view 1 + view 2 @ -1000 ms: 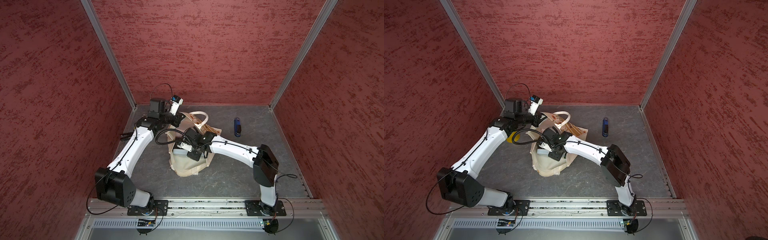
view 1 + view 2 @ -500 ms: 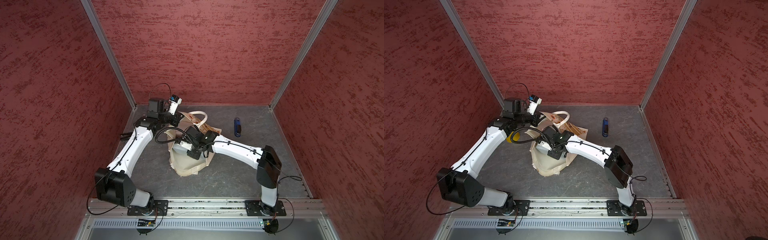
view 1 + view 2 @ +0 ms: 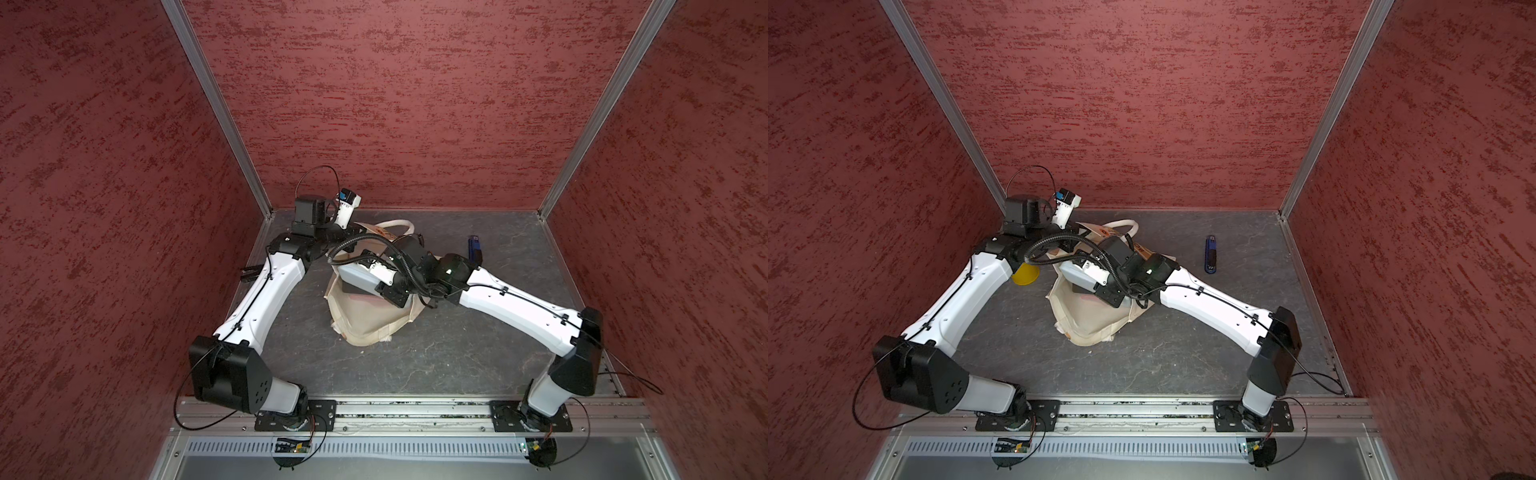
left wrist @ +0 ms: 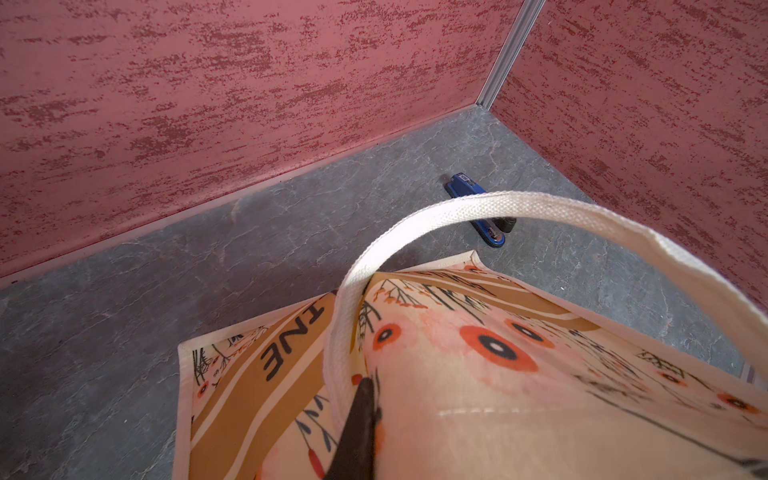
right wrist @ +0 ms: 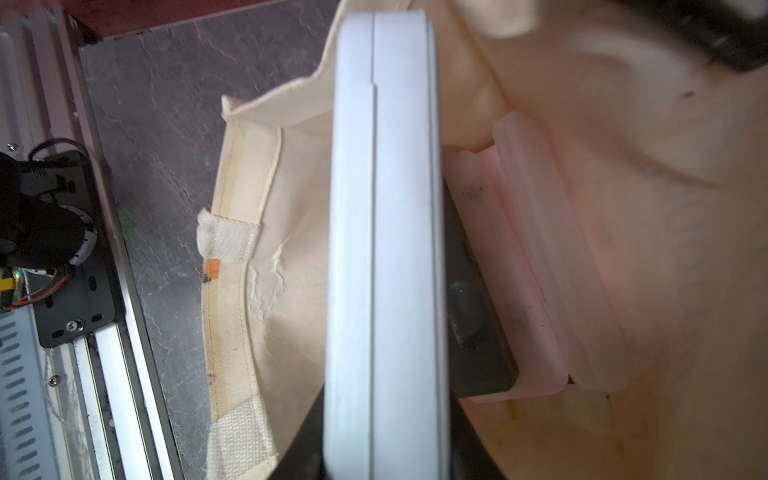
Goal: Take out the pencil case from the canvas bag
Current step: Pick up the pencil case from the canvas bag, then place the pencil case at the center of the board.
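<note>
Though perhaps half-out, pencil case [image 3: 355, 275] in bag [image 3: 374, 328]

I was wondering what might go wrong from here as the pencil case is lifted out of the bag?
The right pincer grips the smooth pale grey hard pencil case by its flat sides; it may slip. The translucent pink object inside sits right beside that pincer and might get dragged along. The left pincer pinches only the rim of the cream floral canvas bag; losing it could collapse the mouth.

Overhead stereo pair — close-up wrist views
</note>
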`<action>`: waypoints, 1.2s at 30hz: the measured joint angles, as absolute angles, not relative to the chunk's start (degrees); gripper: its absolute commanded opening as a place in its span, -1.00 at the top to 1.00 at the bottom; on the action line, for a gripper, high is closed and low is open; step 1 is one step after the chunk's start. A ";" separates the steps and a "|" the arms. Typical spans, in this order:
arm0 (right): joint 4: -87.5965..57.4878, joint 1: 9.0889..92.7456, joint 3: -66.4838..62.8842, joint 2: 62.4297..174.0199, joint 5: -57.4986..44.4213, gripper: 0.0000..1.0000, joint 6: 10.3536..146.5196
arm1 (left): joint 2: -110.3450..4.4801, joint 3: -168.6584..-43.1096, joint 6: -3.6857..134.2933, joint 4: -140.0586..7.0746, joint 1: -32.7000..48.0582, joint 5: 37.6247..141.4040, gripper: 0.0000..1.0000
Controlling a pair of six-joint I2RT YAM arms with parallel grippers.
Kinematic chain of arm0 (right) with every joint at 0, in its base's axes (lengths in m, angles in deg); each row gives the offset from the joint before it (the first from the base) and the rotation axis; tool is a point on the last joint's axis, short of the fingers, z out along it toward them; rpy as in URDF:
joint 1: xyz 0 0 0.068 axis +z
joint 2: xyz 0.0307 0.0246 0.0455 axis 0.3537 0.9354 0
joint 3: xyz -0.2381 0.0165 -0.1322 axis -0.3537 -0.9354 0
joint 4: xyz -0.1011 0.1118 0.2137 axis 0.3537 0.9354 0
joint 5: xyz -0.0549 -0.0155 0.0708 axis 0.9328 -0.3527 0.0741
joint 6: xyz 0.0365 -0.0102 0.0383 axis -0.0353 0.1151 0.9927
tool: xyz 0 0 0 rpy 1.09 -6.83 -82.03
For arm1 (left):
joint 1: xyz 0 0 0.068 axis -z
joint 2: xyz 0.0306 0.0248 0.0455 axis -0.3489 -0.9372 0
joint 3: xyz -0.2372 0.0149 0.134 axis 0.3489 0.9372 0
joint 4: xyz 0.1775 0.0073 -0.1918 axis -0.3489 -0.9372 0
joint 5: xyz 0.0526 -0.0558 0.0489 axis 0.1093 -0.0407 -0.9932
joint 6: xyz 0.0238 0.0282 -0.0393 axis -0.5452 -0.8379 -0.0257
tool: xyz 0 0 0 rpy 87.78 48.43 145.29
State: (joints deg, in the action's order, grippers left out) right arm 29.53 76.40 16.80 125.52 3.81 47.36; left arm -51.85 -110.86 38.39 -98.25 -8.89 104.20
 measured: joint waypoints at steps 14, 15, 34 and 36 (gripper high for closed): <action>10.37 76.42 6.26 108.43 4.79 1.00 53.37 | -51.85 -110.86 38.65 -98.03 -9.37 101.82 1.00; 9.14 76.42 6.26 107.82 5.62 1.00 53.89 | -51.85 -110.86 38.67 -98.03 -9.39 101.73 1.00; 8.42 57.23 5.21 100.45 16.86 1.00 70.09 | -51.85 -110.86 38.89 -98.01 -9.37 99.94 1.00; 9.34 53.45 3.23 100.28 14.80 1.00 72.63 | -51.87 -110.86 38.91 -98.01 -9.37 99.81 1.00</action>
